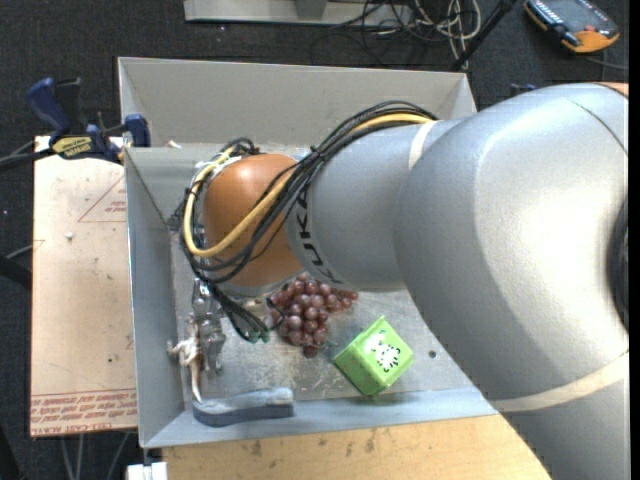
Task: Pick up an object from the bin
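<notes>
Small pale object (183, 350) lies on the floor of the bin (150, 298) by the left wall, touching or just beside the gripper (207, 360), which hangs low there under the orange wrist cover (250, 218); what kind of object it is, too small to tell. Gripper open or closed: cannot tell, and nothing is visibly held. Grey-blue curved piece (245, 406) lies along the front wall, near the gripper. Bunch of purple grapes (310, 313) sits to the gripper's right, green cube (372, 356) further right, apart from the grapes. Judgement: the step in hand is the grasp at the left side. To do it well, centre on the pale object, stay off the sloped left wall, don't drag the curved piece, close only at floor level, then lift straight up, clear of the grapes.
</notes>
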`<state>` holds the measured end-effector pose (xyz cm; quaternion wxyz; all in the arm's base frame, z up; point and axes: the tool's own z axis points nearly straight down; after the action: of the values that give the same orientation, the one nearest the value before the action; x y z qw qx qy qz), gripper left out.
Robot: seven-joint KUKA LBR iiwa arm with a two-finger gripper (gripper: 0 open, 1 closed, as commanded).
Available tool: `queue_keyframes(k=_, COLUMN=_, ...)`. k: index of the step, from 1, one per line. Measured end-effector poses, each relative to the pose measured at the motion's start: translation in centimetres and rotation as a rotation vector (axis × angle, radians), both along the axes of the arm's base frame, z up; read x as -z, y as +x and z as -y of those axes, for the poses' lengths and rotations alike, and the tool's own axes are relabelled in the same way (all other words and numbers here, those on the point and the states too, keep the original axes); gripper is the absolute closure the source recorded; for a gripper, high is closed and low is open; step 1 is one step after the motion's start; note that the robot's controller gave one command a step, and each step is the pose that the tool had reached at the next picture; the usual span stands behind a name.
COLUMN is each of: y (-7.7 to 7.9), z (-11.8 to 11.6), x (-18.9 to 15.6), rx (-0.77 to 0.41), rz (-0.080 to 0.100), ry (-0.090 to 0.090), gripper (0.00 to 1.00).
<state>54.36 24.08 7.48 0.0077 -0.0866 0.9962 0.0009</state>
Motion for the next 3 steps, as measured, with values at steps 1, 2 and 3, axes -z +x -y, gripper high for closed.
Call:
queue_keyframes(k=1, y=-0.1, z=0.0, x=-0.1, rx=0.001, rz=-0.001, ry=0.000, gripper=1.00)
queue_keyframes(k=2, y=-2.2, z=1.8, x=-3.7, rx=-0.049, rz=-0.001, ry=0.001, gripper=1.00)
queue_keyframes(k=3, y=-2.5, z=1.7, x=-3.5, rx=-0.083, rz=-0.024, ry=-0.009, gripper=1.00)
